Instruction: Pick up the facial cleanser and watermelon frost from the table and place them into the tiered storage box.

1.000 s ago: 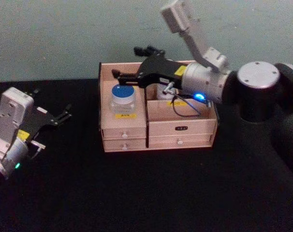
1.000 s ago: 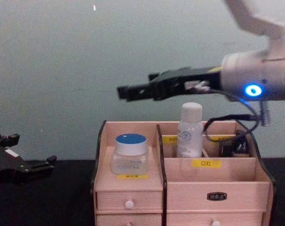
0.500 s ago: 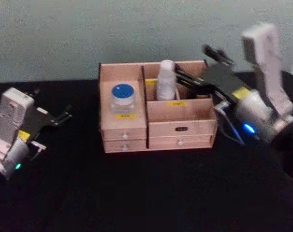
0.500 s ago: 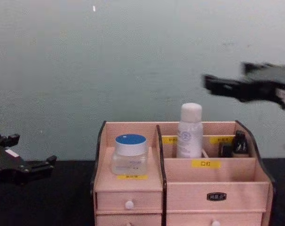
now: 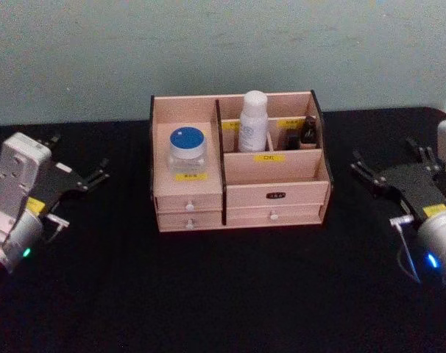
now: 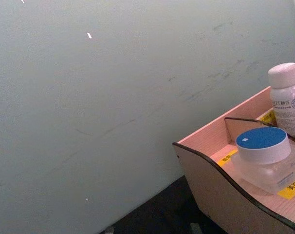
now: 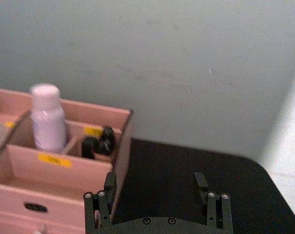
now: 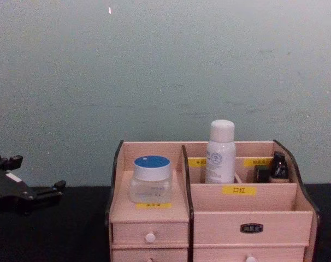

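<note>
I see the tiered storage box (image 5: 274, 180) standing on the black worktop (image 5: 223, 294), near the wall. The watermelon frost (image 5: 187, 149) sits upright in the box's left compartment, above a yellow label and two white-knobbed drawers. The facial cleanser (image 5: 252, 121) stands upright in a rear compartment of the right section, just behind a yellow-labelled divider; two small dark bottles (image 5: 302, 132) occupy the rear compartment beside it. My left tool (image 5: 77, 163) rests low at the left of the worktop, well apart from the box, fingers spread and holding nothing. My right tool (image 5: 391, 163) sits at the right of the worktop, also well apart from the box; in the right wrist view its fingers (image 7: 101, 207) stand spread with nothing between them.
</note>
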Available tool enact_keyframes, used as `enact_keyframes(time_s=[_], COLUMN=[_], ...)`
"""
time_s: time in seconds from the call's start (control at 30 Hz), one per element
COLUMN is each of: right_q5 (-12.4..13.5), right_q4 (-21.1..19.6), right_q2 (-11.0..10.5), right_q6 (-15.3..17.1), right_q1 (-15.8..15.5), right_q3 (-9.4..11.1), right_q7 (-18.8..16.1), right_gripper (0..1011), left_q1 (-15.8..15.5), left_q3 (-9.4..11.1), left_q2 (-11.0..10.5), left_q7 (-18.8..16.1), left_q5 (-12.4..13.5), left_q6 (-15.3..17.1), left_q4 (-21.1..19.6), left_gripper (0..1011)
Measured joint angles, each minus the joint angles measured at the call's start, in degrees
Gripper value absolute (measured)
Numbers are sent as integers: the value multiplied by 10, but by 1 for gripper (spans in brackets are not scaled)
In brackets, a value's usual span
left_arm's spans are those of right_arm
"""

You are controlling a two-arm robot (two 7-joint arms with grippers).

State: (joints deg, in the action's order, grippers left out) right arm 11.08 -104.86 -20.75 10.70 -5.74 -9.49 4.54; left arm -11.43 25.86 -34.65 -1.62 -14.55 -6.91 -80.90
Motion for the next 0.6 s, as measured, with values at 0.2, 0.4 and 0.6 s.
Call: enact_keyframes(time_s=[0.2,0.4,0.6], right_q5=[-9,-9,-10], right_q4=[22,50,69], right_q2=[10,20,25], right_q6=[14,36,54], right_q1=[-5,8,21], right_q3=[8,12,14], right_q7=[6,-2,-18], right_gripper=[1000,1000,1000], left_q1=[0,0,0], left_q3=[0,0,0], left_q2=[0,0,0], left_q7=[0,0,0], left_q5=[0,0,0], left_q6=[0,0,0], left_q4=[0,0,0], left_gripper=[1001,1001,1001])
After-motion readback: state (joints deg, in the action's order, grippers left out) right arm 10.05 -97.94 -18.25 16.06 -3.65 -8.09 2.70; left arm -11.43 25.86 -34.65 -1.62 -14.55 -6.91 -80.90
